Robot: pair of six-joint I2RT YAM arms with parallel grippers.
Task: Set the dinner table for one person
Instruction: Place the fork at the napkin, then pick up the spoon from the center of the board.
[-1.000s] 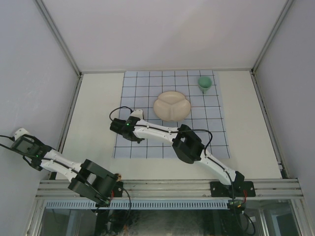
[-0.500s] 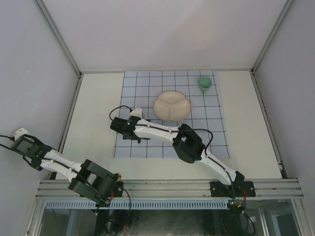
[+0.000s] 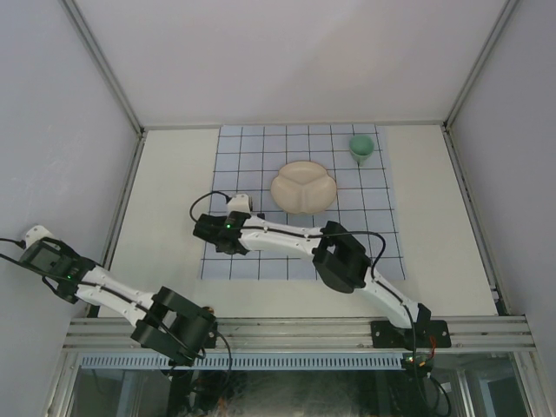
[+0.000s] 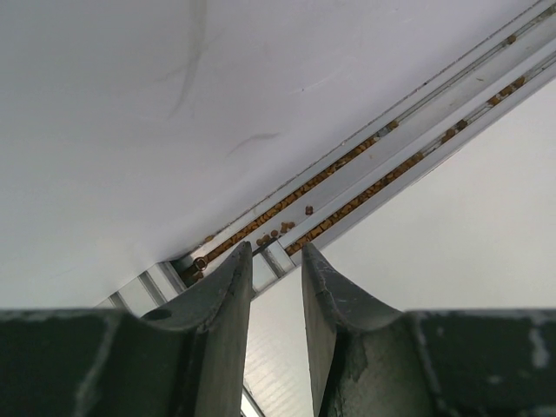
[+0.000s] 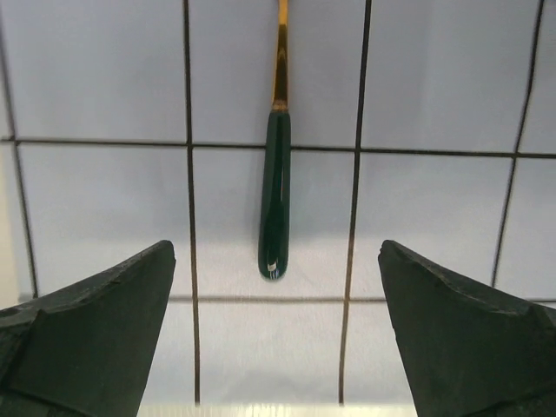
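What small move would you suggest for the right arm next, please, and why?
Probably lift the right gripper straight up and clear. Its jaws stand wide open, and the green-handled utensil lies flat on the checked cloth between them, clear of both fingers, so it looks set down. Rising straight should avoid nudging it.

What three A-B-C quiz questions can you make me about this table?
1. Where on the cloth is the cup? A near left corner; B far right corner; C the middle.
2. What colour is the handle of the utensil? A red; B white; C dark green.
3. How is the right end effector? A shut on the cup; B open, holding nothing; C shut on the utensil.
Answers: B, the cup stands at the cloth's far right; C, the wrist view shows a dark green handle; B, its jaws stand wide apart and the utensil lies free on the cloth below.
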